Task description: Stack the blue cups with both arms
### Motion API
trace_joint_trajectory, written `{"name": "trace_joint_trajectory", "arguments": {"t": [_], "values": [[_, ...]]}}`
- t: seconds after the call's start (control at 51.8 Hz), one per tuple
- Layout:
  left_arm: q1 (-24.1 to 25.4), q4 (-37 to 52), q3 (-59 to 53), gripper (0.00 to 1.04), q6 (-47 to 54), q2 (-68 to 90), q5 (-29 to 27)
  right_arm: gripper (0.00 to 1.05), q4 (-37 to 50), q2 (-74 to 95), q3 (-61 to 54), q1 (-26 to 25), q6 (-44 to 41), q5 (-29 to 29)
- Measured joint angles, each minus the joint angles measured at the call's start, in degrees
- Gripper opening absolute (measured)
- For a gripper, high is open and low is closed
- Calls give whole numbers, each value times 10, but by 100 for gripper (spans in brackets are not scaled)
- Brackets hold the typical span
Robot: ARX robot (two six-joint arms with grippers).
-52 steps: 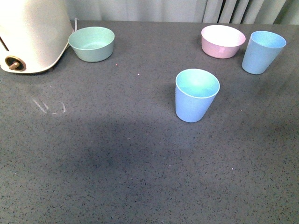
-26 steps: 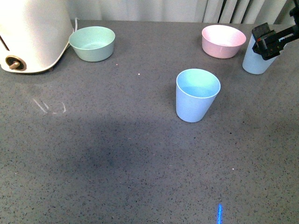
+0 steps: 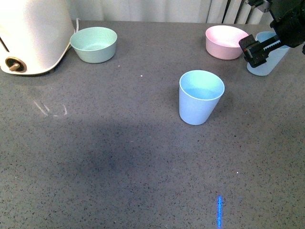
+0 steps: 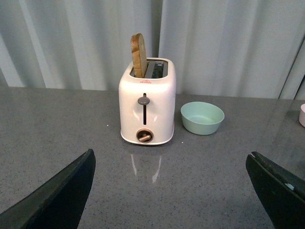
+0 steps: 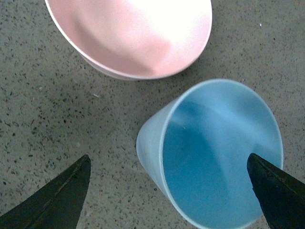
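Centrally, tapered matte blue cup (image 3: 201,98), speckled countertop (image 3: 119,157)

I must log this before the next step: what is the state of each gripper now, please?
Left gripper: open, holding nothing.
Right gripper: open, at the blue cup beside the pink bowl, not closed on it.

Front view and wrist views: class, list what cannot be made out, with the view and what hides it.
Far blue cup, front view: the right gripper covers part of its rim; contact cannot be told.
Toaster, front view: cut off by the top and left edges.
Left gripper, left wrist view: only two finger ends show.
Pink bowl, right wrist view: cut off by the picture edge.
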Motion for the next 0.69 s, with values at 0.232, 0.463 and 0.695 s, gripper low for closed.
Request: {"name": "trace_joint_trajectory", "arguments": {"t": [0.232, 0.463, 0.695], "values": [[0, 0, 0, 96, 0, 0, 0, 75, -22, 22, 26, 14, 2, 7], [0, 0, 0, 96, 0, 0, 0, 30, -36, 28, 31, 12, 24, 12], [0, 0, 0, 96, 0, 0, 0, 2, -54, 13, 22, -6, 30, -16]]}}
